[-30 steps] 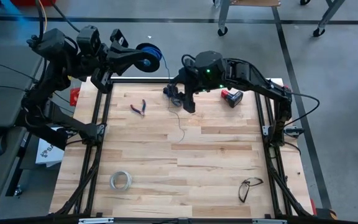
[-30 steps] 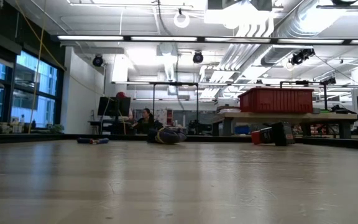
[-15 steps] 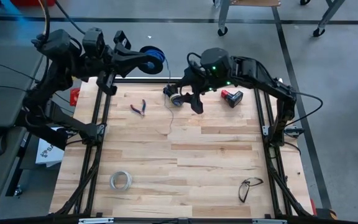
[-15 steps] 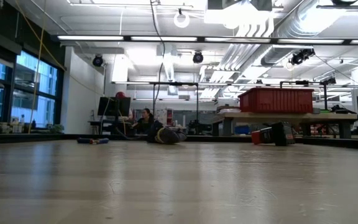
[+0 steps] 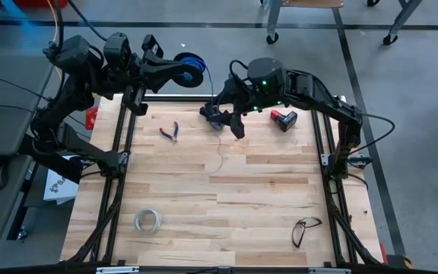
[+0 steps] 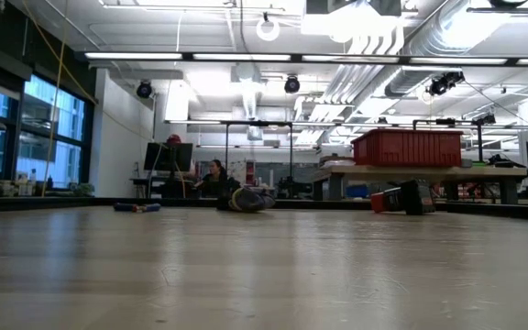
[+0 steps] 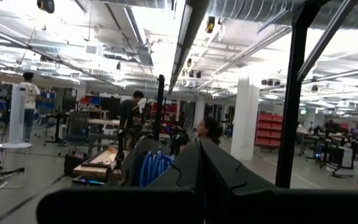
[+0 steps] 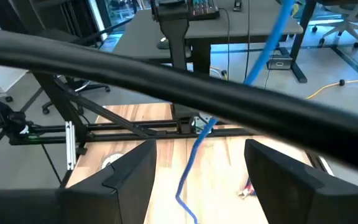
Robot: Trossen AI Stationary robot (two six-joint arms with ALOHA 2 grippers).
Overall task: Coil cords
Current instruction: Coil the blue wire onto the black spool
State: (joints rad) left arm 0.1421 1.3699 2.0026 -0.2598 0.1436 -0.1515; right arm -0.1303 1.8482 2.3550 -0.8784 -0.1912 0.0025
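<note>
Compared with the earlier high view, the left tool [image 5: 175,71] has carried the spool [image 5: 192,66] slightly further along the far edge of the worktop [image 5: 265,190], and the free tail of the wire [image 5: 220,152] reaches about as far down the wood as before. The left tool is closed on the spool and holds it just beyond the far frame rail. The right tool [image 5: 230,120] hovers over the far middle of the worktop with its fingers [image 8: 129,171] spread wide; the wire passes between them without being pinched.

Procedure for the current step, as judged: rotate the spool steadily so that it takes up the wire, and use the right tool as a loose guide. Keep light tension only; a thin wire may kink or slip off the flange. Feed the wire square to the spool core.

Orientation: the spool axis lies roughly level, across the left tool. The wire runs from the spool toward the right tool, then trails toward the worktop centre; its long axis there runs from far to near. Pliers [image 5: 170,131] lie beside it, apart.
</note>
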